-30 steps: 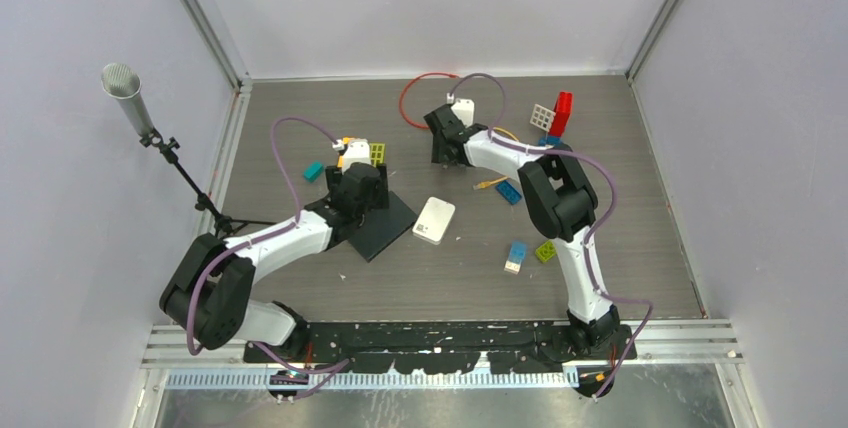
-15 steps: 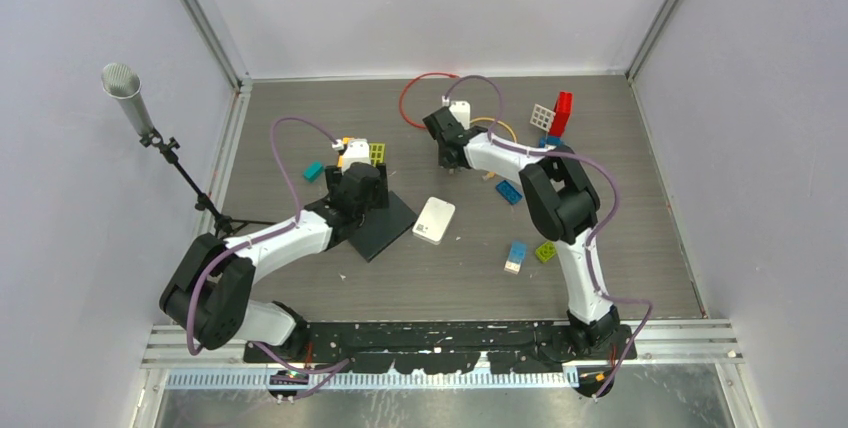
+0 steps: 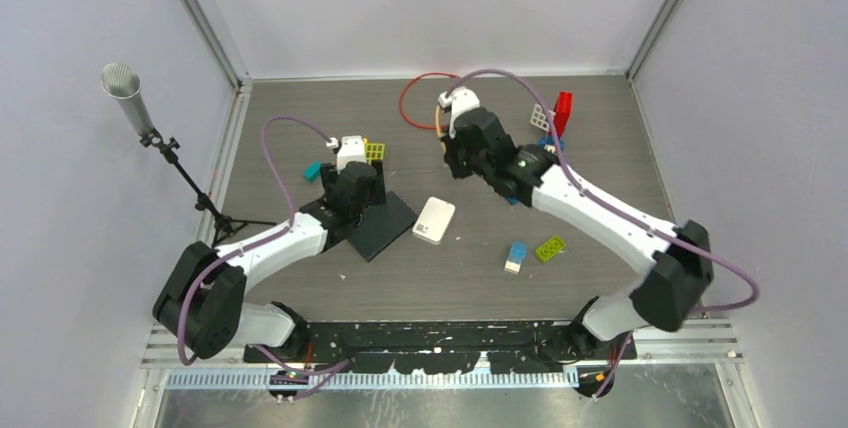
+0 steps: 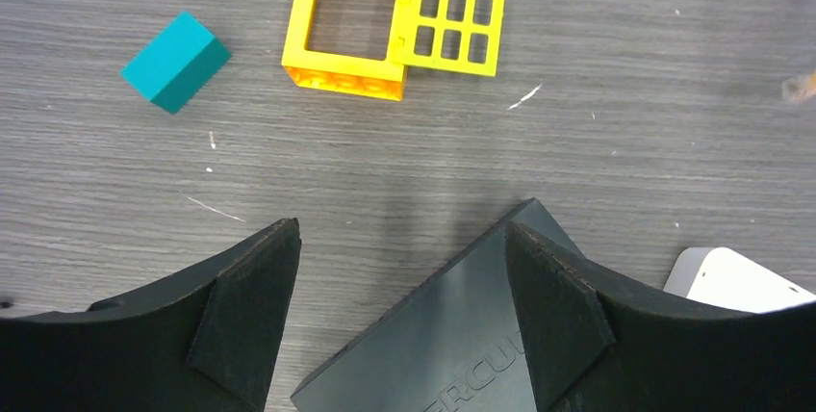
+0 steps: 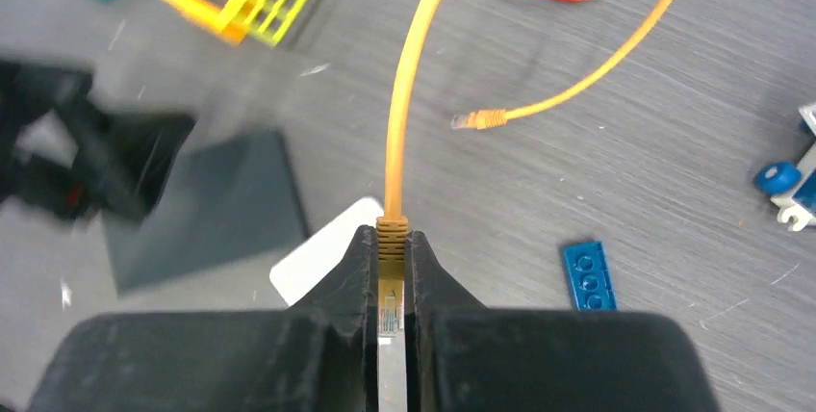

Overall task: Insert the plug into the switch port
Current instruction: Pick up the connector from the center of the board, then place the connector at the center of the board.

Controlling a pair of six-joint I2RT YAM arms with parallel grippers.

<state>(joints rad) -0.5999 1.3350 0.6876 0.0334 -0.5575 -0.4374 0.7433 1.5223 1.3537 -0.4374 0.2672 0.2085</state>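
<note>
The yellow cable's clear plug (image 5: 390,287) sits pinched between the fingers of my right gripper (image 5: 390,237), which is shut on it, and the cable (image 5: 409,85) arcs away ahead. From above, the right gripper (image 3: 458,166) hangs over the table's far middle. The black switch (image 3: 385,233) lies flat left of centre, and its ports do not show. My left gripper (image 4: 399,311) is open, and its fingers straddle a corner of the switch (image 4: 462,335). From above, the left gripper (image 3: 352,203) stands over the switch's far-left edge.
A white box (image 3: 434,220) lies just right of the switch. A red cable (image 3: 405,98) loops at the back. The yellow cable's other plug (image 5: 478,120) hangs loose. A yellow window frame (image 4: 395,17), a teal block (image 4: 175,61) and other toy bricks (image 3: 550,246) are scattered around.
My right gripper closed on the yellow plug and lifted it, while the right arm's elbow swung out to the right. The left arm has barely moved.
</note>
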